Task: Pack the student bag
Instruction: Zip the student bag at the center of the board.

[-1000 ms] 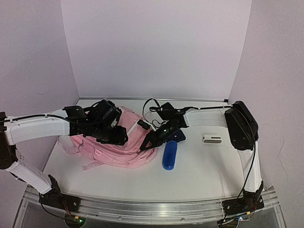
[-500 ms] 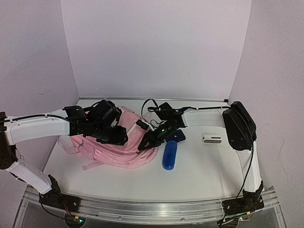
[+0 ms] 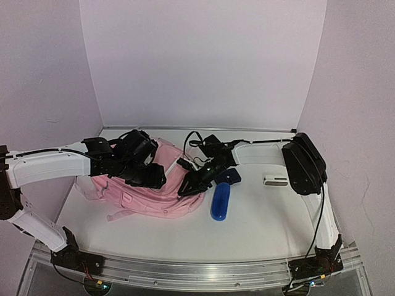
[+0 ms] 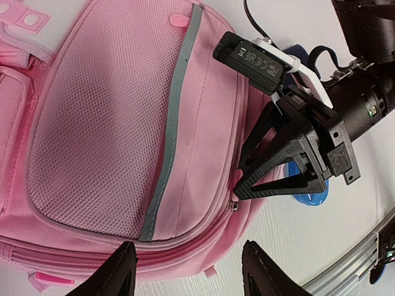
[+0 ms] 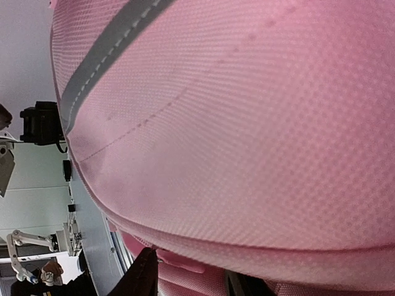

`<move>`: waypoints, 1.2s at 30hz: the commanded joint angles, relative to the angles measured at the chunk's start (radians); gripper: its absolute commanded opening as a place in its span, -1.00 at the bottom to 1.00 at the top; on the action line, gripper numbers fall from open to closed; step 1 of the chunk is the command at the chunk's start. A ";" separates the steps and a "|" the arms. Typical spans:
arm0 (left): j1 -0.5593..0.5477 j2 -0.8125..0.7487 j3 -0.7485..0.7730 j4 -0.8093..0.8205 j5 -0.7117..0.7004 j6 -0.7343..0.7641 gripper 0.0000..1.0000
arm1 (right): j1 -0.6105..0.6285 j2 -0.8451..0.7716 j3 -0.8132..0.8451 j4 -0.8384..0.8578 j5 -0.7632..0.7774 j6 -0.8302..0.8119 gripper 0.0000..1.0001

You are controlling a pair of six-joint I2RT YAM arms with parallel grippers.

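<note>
The part-open right gripper [image 3: 184, 191] is set at the student bag's [image 3: 154, 200] three-o'clock edge, apparently for its zip, while the left gripper [image 4: 188, 259] is held open and empty.

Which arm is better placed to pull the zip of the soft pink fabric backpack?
Right, probably. The right gripper has its tips at the small metal zip pull on the edge of the pink backpack. The left gripper hovers open above the mesh front, farther off.
</note>
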 commanded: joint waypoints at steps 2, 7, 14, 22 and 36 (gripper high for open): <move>-0.002 -0.030 0.009 -0.003 -0.022 0.015 0.18 | 0.004 0.024 0.044 0.027 -0.006 0.031 -0.42; -0.002 -0.049 -0.007 -0.011 -0.021 0.029 0.17 | -0.003 -0.034 -0.018 0.021 -0.023 -0.009 -0.77; -0.003 -0.103 -0.061 0.007 0.027 0.146 0.15 | -0.009 -0.123 -0.081 0.011 -0.073 -0.076 -1.00; -0.003 -0.086 -0.066 0.008 0.051 0.258 0.12 | -0.008 -0.150 -0.081 0.013 -0.059 -0.096 -1.00; -0.010 -0.096 -0.140 0.084 0.060 0.394 0.03 | 0.041 -0.114 -0.114 -0.003 0.024 -0.175 -0.88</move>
